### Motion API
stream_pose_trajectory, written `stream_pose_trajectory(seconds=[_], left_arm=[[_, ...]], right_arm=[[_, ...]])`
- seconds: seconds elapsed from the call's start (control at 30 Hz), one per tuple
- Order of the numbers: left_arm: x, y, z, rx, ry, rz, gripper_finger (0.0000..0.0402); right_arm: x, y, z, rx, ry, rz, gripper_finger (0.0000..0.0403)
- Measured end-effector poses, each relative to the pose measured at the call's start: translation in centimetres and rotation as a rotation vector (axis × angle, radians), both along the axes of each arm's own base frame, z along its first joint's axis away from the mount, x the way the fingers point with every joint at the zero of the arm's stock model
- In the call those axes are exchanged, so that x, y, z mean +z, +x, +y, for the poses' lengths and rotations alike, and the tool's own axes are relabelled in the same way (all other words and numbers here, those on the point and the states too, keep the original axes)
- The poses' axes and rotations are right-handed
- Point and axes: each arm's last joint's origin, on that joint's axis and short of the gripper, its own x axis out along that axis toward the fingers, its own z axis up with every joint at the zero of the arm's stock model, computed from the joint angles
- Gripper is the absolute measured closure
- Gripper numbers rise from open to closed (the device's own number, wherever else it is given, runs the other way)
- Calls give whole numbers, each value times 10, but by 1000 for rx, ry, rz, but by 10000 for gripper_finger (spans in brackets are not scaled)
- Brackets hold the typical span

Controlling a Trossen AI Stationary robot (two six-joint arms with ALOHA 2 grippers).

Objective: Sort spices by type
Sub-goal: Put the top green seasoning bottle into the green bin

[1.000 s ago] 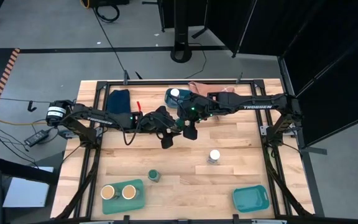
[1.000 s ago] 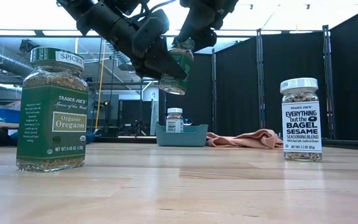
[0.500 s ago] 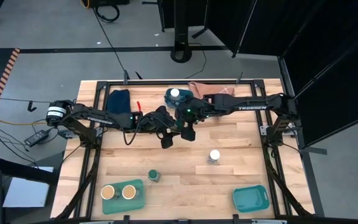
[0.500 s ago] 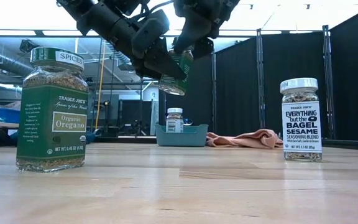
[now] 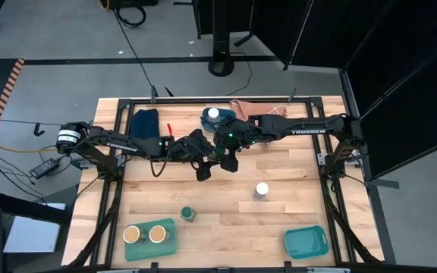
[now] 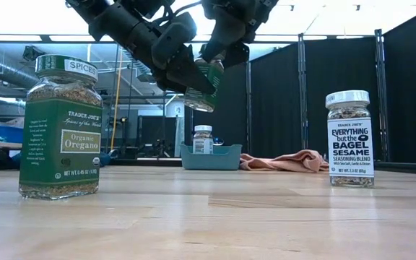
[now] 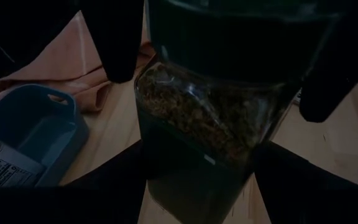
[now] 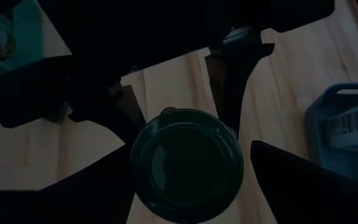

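Observation:
A green-lidded spice jar (image 6: 203, 88) hangs tilted in mid-air over the middle of the table, and my left gripper (image 6: 188, 72) is shut on it. My right gripper (image 8: 188, 168) comes down from above, open, with its fingers close on either side of the jar's green lid (image 8: 186, 163). A second green-lidded jar (image 5: 188, 214) stands on its base near the front. One white-lidded jar (image 5: 262, 189) stands on the table and another (image 5: 213, 114) sits in the blue tray (image 5: 205, 121). Two tan-lidded jars (image 5: 149, 234) sit in a teal tray (image 5: 169, 244). My left gripper pinches the jar's glass body (image 7: 191, 124) between its two fingers, below the lid. The fingers (image 6: 183, 68) slant down from the table's left and lie across the jar. The jar is lifted clear of the table and tilted, lid uppermost.
An empty teal tray (image 5: 306, 243) lies at the front right. A dark blue cloth (image 5: 145, 121) and a pink cloth (image 5: 243, 108) lie along the far edge. Bare wood shows between the two standing jars at the table's middle front.
My right gripper has come down a little and settled over the held jar's lid, then kept still. The jar and my left gripper have stayed where they were.

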Motion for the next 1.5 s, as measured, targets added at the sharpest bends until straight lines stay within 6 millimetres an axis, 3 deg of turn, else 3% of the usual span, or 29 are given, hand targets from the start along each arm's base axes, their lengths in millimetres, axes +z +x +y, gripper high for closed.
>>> stream_pose_trajectory(seconds=[0.17,0.37,0.73,1.17,1.5], left_arm=[[-1,0,0,-1,-1,5,152],[-2,0,1,10,-8,12,152],[-3,0,0,6,2,16,147],[-3,-1,-1,-25,-26,28,58],[-2,-6,-1,-23,-29,65,50]], right_arm=[[0,1,0,1,6,-12,117],[-1,-1,0,3,-1,9,194],[-2,-3,2,20,-25,41,195],[-4,-2,2,17,-49,46,195],[10,-15,-3,26,-66,44,195]])
